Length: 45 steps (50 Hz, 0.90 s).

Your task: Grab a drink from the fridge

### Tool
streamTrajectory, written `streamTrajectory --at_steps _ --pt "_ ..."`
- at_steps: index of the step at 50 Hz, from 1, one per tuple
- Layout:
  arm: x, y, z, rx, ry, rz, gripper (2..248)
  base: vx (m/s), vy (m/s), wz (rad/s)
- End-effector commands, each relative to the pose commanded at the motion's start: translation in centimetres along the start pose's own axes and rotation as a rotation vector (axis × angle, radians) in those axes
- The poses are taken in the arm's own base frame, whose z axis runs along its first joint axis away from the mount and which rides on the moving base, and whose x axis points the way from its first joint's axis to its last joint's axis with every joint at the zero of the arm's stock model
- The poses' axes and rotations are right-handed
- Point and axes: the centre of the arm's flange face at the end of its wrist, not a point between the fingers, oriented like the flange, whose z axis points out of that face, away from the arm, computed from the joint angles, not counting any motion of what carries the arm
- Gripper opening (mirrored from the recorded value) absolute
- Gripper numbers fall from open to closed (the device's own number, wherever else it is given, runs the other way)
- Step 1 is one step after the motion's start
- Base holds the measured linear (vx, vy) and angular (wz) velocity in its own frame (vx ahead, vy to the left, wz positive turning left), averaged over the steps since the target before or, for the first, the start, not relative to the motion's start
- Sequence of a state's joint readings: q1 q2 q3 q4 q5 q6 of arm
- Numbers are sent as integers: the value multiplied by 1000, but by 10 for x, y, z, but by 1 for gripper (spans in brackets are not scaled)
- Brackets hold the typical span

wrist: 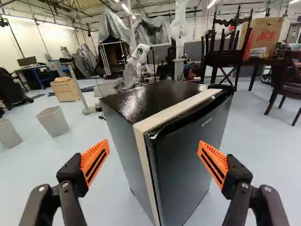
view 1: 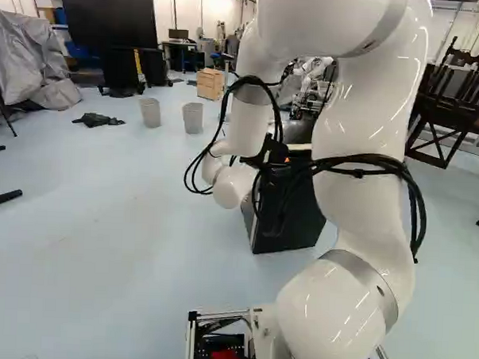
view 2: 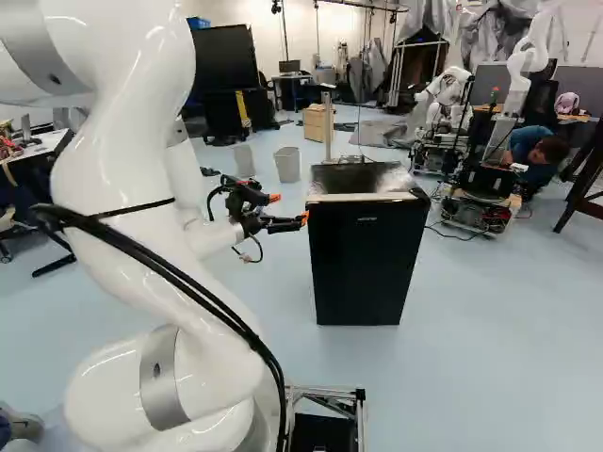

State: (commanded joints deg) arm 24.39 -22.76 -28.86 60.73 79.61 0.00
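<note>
In the right base view my gripper (view 2: 289, 208) stands beside the upper left edge of the black mini fridge (view 2: 366, 268), its fingers apart. The wrist view shows the gripper (wrist: 154, 149) open with nothing held. Beyond its fingers is the fridge (wrist: 188, 155), one upright corner between them in the view, with the door face to one side and the side wall to the other. The door is closed, a pale strip running behind its top edge. The fridge's inside is hidden. In the left base view my arm partly covers the fridge (view 1: 289, 221).
Two grey bins (view 2: 287, 164) and a wooden cabinet (view 2: 316, 121) stand farther off. Another robot (view 2: 480, 179) is behind the fridge to the right, a person crouching by it. Dark chairs (wrist: 228, 52) and a table with a cardboard box (wrist: 264, 35) lie beyond.
</note>
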Motion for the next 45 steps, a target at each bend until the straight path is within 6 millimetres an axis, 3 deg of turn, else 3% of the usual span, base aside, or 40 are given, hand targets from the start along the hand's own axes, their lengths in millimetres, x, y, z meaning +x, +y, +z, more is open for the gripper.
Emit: streamTrajectory --at_steps 32,45 --pt "-40 -6 18 -42 -33 -59 247 0 0 0" --pt "-43 -6 24 -54 -34 -59 247 0 0 0"
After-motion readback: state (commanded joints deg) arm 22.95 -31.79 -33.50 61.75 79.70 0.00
